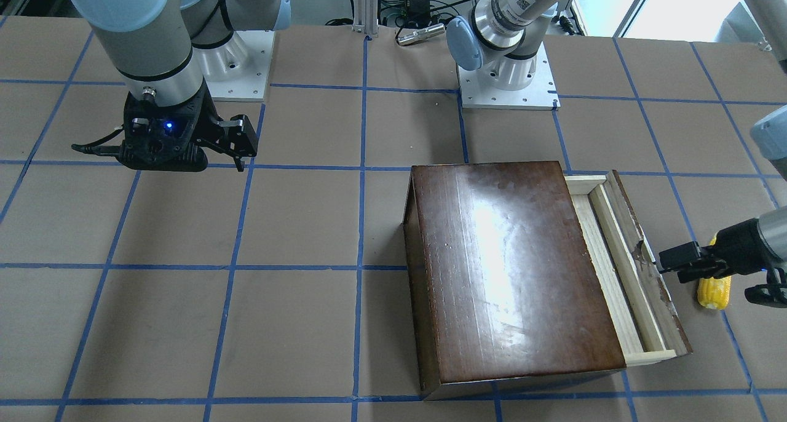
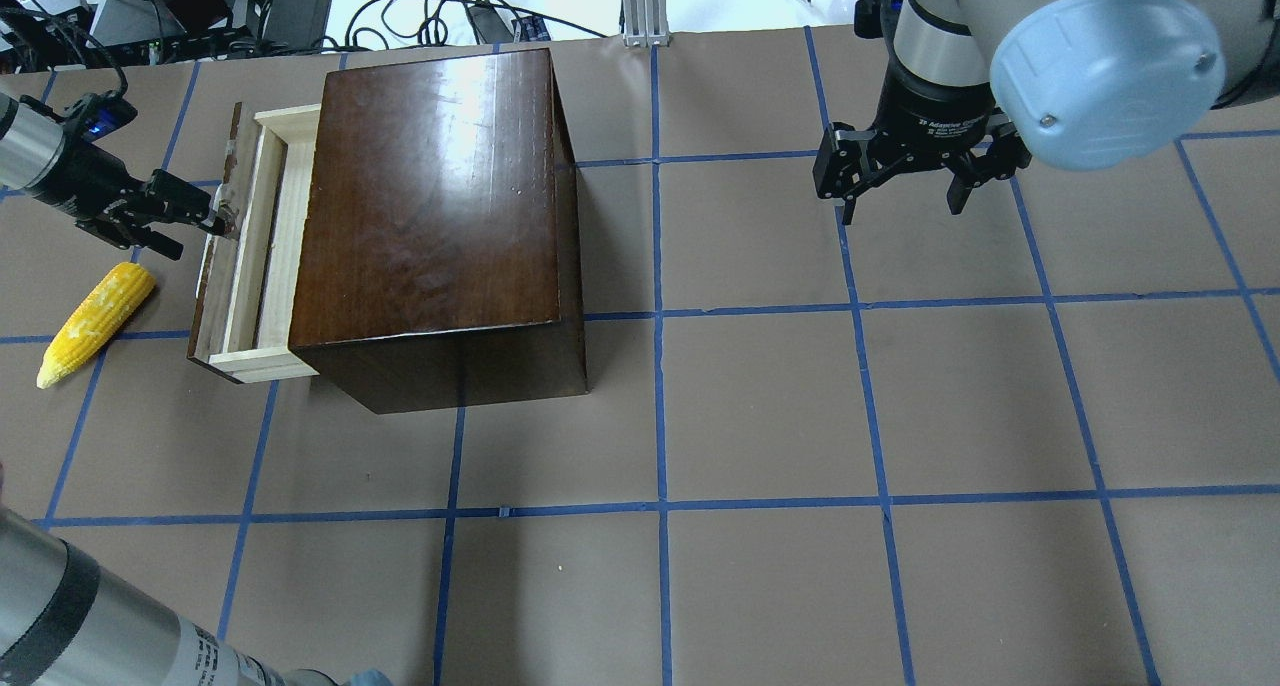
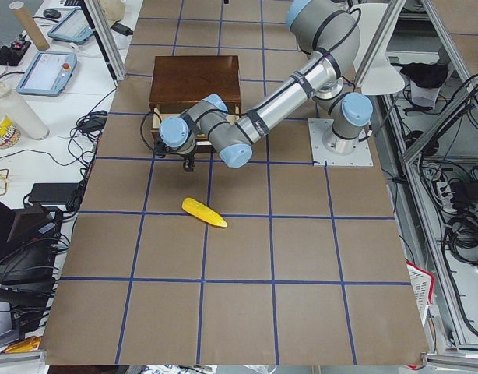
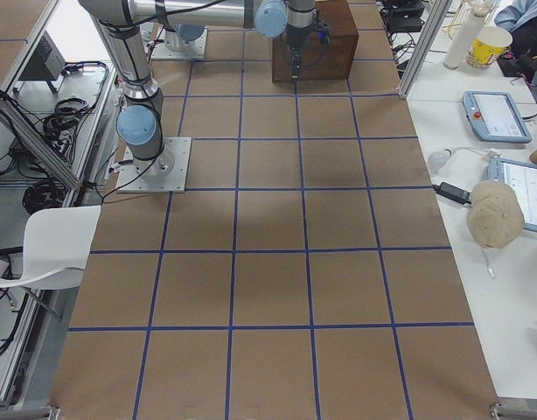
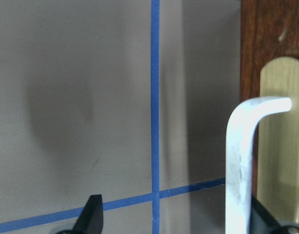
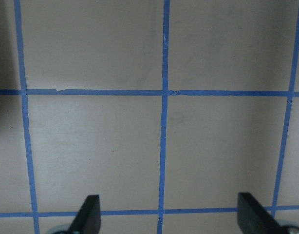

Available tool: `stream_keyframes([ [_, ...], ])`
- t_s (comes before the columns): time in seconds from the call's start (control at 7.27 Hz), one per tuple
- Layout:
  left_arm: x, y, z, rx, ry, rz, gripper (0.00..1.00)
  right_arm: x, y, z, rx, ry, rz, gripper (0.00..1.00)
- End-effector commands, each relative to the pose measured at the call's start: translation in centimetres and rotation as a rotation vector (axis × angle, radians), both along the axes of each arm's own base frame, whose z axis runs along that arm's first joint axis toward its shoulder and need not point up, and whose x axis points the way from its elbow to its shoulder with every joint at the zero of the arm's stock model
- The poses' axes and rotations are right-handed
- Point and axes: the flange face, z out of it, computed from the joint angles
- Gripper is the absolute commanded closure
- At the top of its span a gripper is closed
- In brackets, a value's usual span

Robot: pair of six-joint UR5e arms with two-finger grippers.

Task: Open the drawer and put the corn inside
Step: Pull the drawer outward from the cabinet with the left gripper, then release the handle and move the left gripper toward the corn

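Note:
The drawer [image 2: 262, 256] stands pulled partly out of the glossy dark-brown box [image 2: 430, 206], on the box's left side; its pale tray looks empty [image 1: 621, 268]. The yellow corn [image 2: 95, 321] lies on the table just beyond the drawer's front panel and also shows in the front-facing view [image 1: 714, 291]. My left gripper [image 2: 212, 218] points mostly down at the front panel, open. In the left wrist view the bent silver handle [image 5: 242, 161] sits by one finger [image 5: 93, 214]. My right gripper [image 2: 900, 201] hangs open and empty over the table, far from the box.
The table is brown paper with a blue tape grid [image 2: 660, 406]. The robot bases [image 1: 507, 77] and cables stand along its edges. The left forearm [image 2: 40, 161] reaches over the table's left edge near the corn.

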Motion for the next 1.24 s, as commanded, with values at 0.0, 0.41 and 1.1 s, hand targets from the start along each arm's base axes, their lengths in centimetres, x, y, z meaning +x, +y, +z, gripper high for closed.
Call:
stream_keyframes([
  [0.0,0.5,-0.2,0.0,0.002,-0.014,-0.029,0.05,0.0,0.0,0.1,-0.003,0.000,0.000,0.00],
  [0.41,2.4,0.5,1.6,-0.002,-0.028,-0.021,0.05,0.0,0.0,0.0,0.000,0.000,0.000,0.00],
  [1.1,7.6,0.9,12.2,0.017,-0.166,-0.066,0.00,0.0,0.0,0.1,-0.003,0.000,0.000,0.00],
])
